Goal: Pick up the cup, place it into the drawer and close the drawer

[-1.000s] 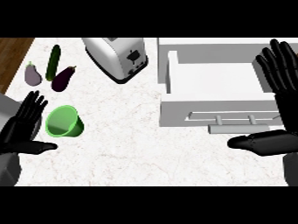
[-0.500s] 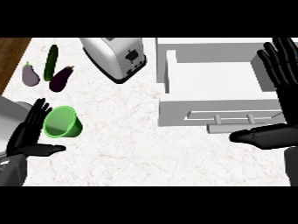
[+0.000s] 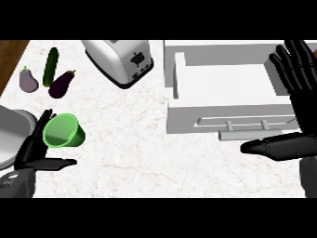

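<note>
A green cup stands upright on the white counter at the left, its mouth facing up. My left hand sits just below and left of the cup, open, fingers straight beside its rim and thumb pointing right under it. The white drawer stands pulled open at the upper right, its inside bare, with a bar handle on its front. My right hand is open at the right edge, fingers straight up over the drawer's right side, thumb pointing left near the handle.
A silver toaster stands at the top centre. Two purple eggplants and a green cucumber lie at the upper left. A grey rounded object fills the left edge. Wooden floor shows beyond the counter's left edge.
My left hand has slid right and slightly down, drawing closer to the cup. The right hand has hardly moved. The cup has not moved.
</note>
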